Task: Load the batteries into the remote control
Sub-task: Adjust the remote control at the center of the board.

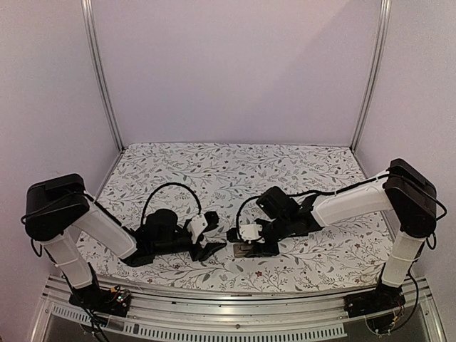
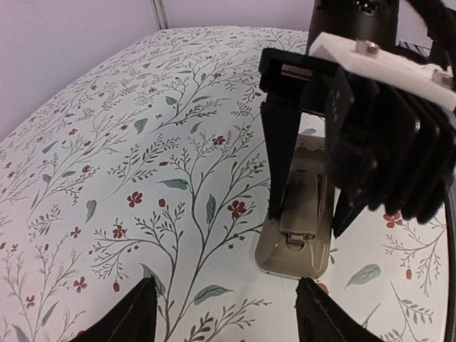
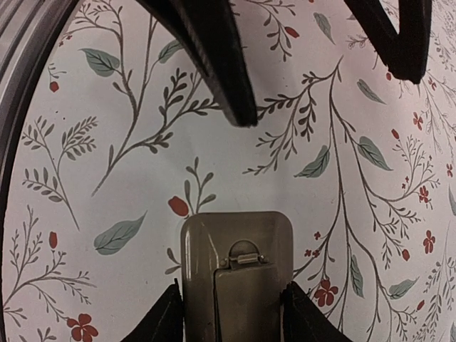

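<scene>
Left arm [image 1: 107, 231], right arm [image 1: 353, 201]: white shells, black joints, looped black cables; white screwed wrist plate [image 2: 385, 64].

Remote control [image 3: 235, 278] on table [image 3: 107, 178] — right fingers [image 3: 165, 320] flanking it.

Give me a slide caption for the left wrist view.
The right gripper closed on the face-down remote control on the floral cloth; left gripper open, just short of it.

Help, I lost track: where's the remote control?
The remote control lies back up, front-centre of the table in the top view, between the fingers of the right claw.
</scene>
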### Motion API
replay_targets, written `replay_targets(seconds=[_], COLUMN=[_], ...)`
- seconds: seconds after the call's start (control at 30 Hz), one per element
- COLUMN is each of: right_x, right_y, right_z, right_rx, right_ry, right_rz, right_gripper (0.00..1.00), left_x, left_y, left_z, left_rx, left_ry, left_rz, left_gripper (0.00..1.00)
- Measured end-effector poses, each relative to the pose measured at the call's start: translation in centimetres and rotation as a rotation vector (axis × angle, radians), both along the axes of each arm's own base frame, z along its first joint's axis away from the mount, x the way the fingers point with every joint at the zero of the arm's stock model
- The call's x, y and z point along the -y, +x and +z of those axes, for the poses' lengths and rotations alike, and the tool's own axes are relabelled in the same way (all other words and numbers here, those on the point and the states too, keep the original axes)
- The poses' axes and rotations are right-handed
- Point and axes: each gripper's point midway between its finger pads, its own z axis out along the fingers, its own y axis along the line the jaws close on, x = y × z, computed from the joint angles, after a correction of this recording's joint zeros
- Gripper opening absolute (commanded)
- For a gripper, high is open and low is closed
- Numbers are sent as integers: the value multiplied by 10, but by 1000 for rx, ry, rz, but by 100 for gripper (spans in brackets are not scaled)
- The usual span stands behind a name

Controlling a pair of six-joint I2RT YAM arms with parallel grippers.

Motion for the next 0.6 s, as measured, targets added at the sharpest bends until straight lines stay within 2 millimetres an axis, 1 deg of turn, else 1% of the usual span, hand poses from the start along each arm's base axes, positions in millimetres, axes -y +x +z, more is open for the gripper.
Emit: replay_targets(seconds=[0.07, 0.3, 0.37, 0.47, 0.53, 0.6], right_x=[0, 0, -1, -2, -3, -5], right_y=[0, 0, 0, 0, 0, -1], right_z=[0, 0, 3, 12, 23, 38], right_rx=[0, -8, -11, -12, -9, -5], right_ry=[1, 5, 10, 31, 54, 85], right_rz=[0, -16, -20, -30, -31, -37], right_gripper=[46, 59, 61, 63, 63, 62], left_x=[1, 5, 5, 6, 7, 8], left_y=[0, -2, -2, -3, -4, -6], left_z=[0, -1, -1, -1, -1, -1], left_rx=[1, -3, -2, -2, 0, 2], left_ry=[-1, 1, 1, 0, 0, 1], left_rz=[-4, -26, -28, -34, -44, -58], left_gripper=[66, 66, 65, 65, 65, 61])
